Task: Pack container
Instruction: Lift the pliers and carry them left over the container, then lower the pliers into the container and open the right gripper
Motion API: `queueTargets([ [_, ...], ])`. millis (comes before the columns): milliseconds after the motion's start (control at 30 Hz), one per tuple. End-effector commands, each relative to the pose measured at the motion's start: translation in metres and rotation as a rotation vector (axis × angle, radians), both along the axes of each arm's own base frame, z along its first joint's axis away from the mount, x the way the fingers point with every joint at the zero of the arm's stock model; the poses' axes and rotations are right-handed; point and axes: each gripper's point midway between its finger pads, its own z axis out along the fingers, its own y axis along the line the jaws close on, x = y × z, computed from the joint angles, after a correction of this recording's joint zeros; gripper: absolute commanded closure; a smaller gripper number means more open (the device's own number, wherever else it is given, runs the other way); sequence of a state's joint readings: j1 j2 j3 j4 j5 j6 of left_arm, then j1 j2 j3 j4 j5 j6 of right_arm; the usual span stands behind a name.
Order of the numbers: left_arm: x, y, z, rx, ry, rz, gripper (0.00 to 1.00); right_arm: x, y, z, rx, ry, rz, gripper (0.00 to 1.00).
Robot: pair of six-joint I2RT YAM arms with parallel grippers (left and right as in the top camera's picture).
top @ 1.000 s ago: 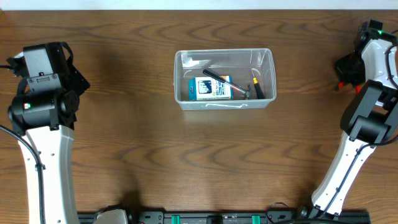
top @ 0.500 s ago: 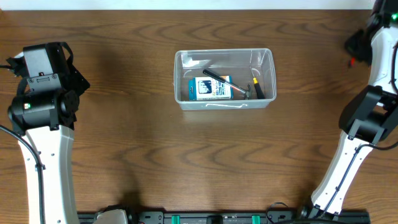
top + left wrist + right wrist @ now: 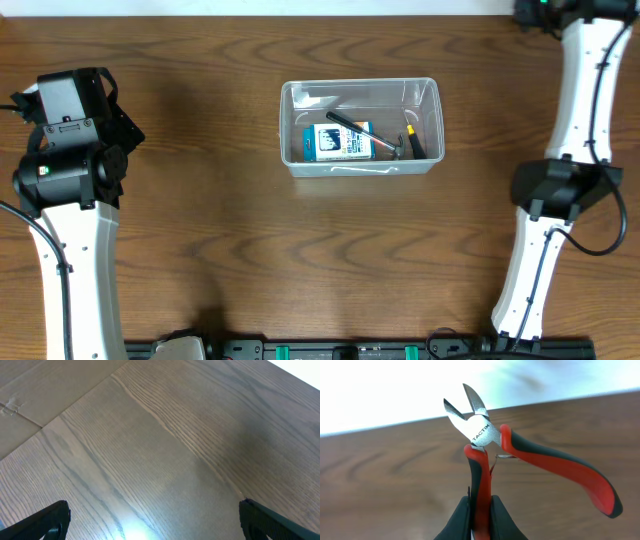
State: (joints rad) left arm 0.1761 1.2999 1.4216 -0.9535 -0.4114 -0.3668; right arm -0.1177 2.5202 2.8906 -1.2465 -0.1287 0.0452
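Observation:
The clear plastic container (image 3: 430, 100) sits at the table's middle back; it holds a small blue-and-white box (image 3: 342, 142), a black pen-like tool (image 3: 345, 121) and a dark tool with yellow (image 3: 410, 143). My right gripper (image 3: 480, 510) is shut on one handle of red-and-black cutting pliers (image 3: 485, 440), held above the table near its far right edge; in the overhead view the arm (image 3: 585, 60) reaches the top right corner, gripper hidden. My left gripper (image 3: 152, 520) is open and empty over bare wood at the left.
The table's far edge (image 3: 545, 402) runs just beyond the pliers, with a white surface behind. The left arm (image 3: 65, 130) stands at the left side. Black mounts line the front edge.
My right arm has swung up and toward the far right corner, carrying the pliers; its gripper has left the overhead view. The left arm and the container have not moved.

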Motion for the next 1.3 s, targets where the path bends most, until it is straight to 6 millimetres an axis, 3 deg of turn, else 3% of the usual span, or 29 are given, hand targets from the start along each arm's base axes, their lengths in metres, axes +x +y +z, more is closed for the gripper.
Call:
queueTargets([
  [0, -0.001, 0.004, 0.003, 0.011, -0.008, 0.023, 0.02, -0.011, 0.06, 0.036, -0.063, -0.07, 0.251, 0.95],
  [300, -0.001, 0.004, 0.003, 0.012, -0.008, 0.023, 0.02, -0.058, 0.189, 0.016, -0.114, 0.051, 0.572, 0.99],
  [467, -0.001, 0.004, 0.003, 0.012, -0.008, 0.023, 0.02, -0.082, 0.23, 0.007, -0.108, 0.125, 0.565, 0.99],
  [567, -0.001, 0.004, 0.003, 0.012, -0.008, 0.023, 0.02, -0.097, 0.237, -0.001, -0.116, 0.191, 0.519, 0.99],
  [733, -0.001, 0.004, 0.003, 0.012, -0.008, 0.023, 0.02, -0.116, 0.225, -0.011, -0.11, 0.302, 0.381, 0.99],
  [1033, -0.001, 0.004, 0.003, 0.012, -0.008, 0.023, 0.02, -0.127, 0.216, -0.022, -0.096, 0.381, 0.332, 0.98],
  [1267, -0.001, 0.004, 0.003, 0.012, -0.008, 0.023, 0.02, -0.137, 0.219, -0.047, -0.109, 0.476, 0.328, 0.98],
])
